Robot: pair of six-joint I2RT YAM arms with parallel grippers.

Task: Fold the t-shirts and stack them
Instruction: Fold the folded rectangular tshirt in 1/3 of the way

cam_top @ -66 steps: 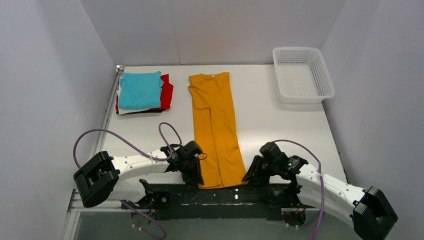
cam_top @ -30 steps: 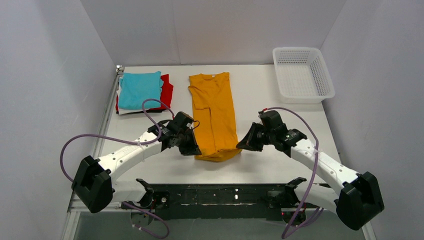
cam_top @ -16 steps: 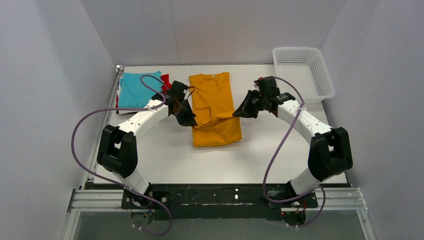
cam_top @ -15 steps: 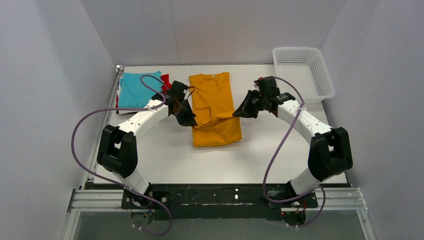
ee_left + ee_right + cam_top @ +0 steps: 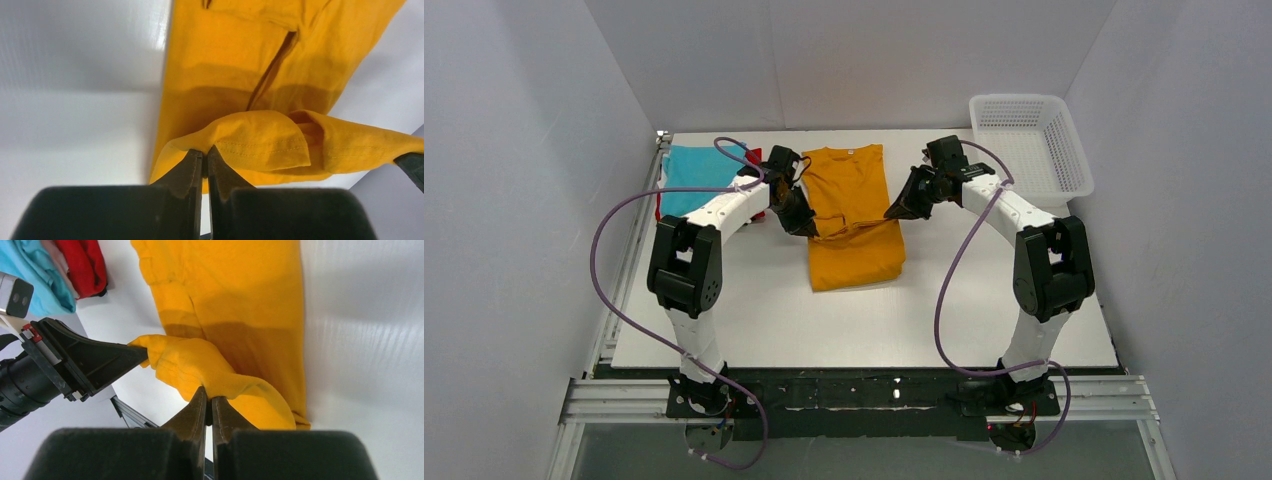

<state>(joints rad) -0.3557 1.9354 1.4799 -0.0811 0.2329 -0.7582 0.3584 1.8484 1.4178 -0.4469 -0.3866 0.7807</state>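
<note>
The mustard-orange t-shirt (image 5: 854, 215) lies lengthwise at the table's middle back, its near end lifted and doubled over toward the collar. My left gripper (image 5: 809, 228) is shut on the hem's left corner (image 5: 210, 145). My right gripper (image 5: 892, 214) is shut on the hem's right corner (image 5: 220, 390). The raised hem hangs between the two grippers above the shirt's lower layer (image 5: 225, 60). A folded pile sits at the back left, a turquoise t-shirt (image 5: 692, 175) on top and a red one (image 5: 82, 262) under it; my left arm covers part of it.
A white mesh basket (image 5: 1029, 148) stands at the back right corner. Both arms reach far out over the table, with cables (image 5: 614, 260) looping beside them. Bare white table (image 5: 864, 330) lies in front of the shirt.
Both grippers carried the shirt's near hem from the table's front edge up and back toward the collar. The shirt now lies doubled and about half as long.
</note>
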